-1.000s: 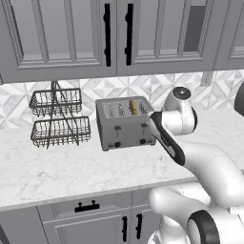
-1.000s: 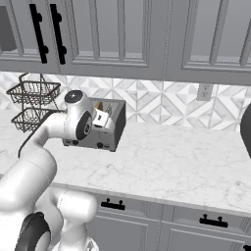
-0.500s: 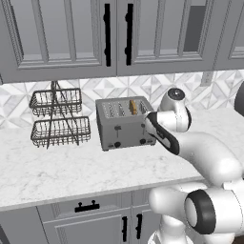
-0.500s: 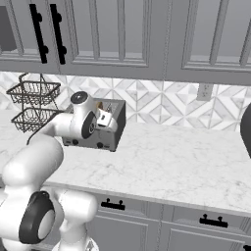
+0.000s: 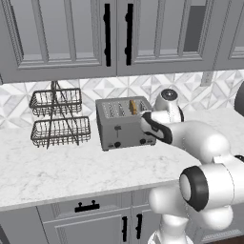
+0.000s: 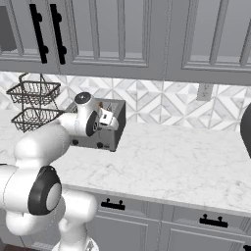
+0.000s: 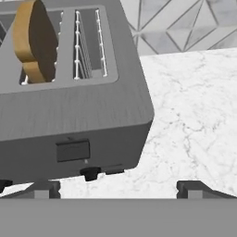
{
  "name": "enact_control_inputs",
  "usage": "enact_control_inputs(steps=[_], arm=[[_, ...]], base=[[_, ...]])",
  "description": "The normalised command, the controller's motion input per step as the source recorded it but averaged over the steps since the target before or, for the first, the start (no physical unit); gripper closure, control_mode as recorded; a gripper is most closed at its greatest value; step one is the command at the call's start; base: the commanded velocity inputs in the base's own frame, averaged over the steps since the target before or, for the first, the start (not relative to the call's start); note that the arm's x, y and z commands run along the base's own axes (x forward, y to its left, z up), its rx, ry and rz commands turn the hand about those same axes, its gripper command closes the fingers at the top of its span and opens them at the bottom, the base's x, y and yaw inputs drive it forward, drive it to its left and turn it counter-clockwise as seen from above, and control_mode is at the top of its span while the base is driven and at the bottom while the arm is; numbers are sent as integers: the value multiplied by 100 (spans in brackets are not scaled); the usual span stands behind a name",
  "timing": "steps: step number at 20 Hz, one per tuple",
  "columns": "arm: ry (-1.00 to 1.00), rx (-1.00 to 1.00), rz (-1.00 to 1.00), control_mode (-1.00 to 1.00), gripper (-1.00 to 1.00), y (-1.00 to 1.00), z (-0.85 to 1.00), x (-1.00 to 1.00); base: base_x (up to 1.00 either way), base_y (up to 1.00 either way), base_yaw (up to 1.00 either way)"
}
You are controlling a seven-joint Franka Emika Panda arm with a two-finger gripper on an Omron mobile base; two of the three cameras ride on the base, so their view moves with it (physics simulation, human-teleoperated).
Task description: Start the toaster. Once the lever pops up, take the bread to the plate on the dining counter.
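Observation:
The grey four-slot toaster stands on the kitchen counter against the tiled wall. The tan bread sticks up out of one of its right-hand slots. My gripper hangs open at the toaster's front right corner, with nothing between its fingers. From the right base view the gripper sits against the near end of the toaster. In the hand view the toaster is very close, the bread stands upright at the top left, and a dark lever and a black knob face me. The plate and the dining counter are out of view.
A two-tier black wire basket stands left of the toaster. Grey upper cabinets hang low over the counter. A dark appliance cuts into the right edge. The white marble counter stretches to the right of the toaster.
The arm has swung left, bringing the open gripper in against the toaster's front right corner. The toaster, bread and basket have not moved.

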Motion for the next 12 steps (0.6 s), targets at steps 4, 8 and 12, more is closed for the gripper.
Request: enact_control_inputs(steps=[4, 8, 12], arm=[[0, 0, 0, -100, -100, 2, -17, 31], [0, 0, 0, -100, -100, 0, -20, 20], [0, 0, 0, -100, -100, 0, -25, 9]], base=[[0, 0, 0], [0, 0, 0], [0, 0, 0]])
